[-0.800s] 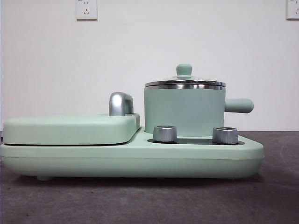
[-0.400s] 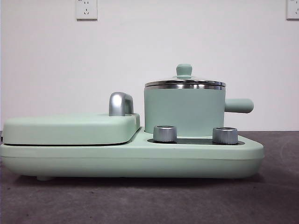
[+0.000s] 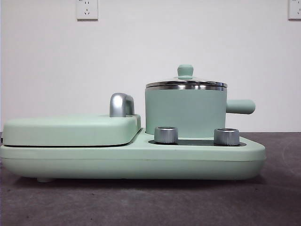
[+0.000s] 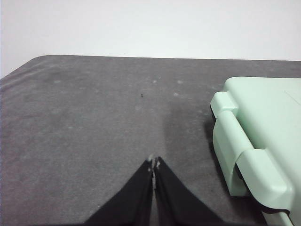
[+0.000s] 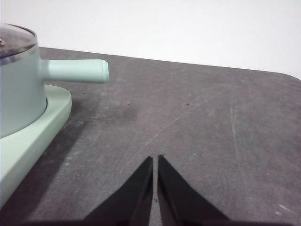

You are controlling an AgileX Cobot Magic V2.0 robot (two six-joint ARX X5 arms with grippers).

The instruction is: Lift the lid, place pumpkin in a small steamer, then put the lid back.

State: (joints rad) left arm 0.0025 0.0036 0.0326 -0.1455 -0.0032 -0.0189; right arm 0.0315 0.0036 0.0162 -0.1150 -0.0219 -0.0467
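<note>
Glass lid [image 3: 186, 84] on small steamer [image 3: 185, 113]: fragile, slippery | we'd pinch its knob [image 3: 185, 70] | left tool [image 4: 154, 163], right tool [image 5: 155, 160] closed, empty

We see a plain white wall [image 3: 150, 56] behind the desk [image 3: 150, 207], lit evenly and without strong shadows. Two white power sockets sit high on it, one [image 3: 87, 9] above the desk's left part, another [image 3: 295, 9] toward the right edge. The desk's top is dark grey, matte, faintly scuffed, with rounded far corners.
</note>
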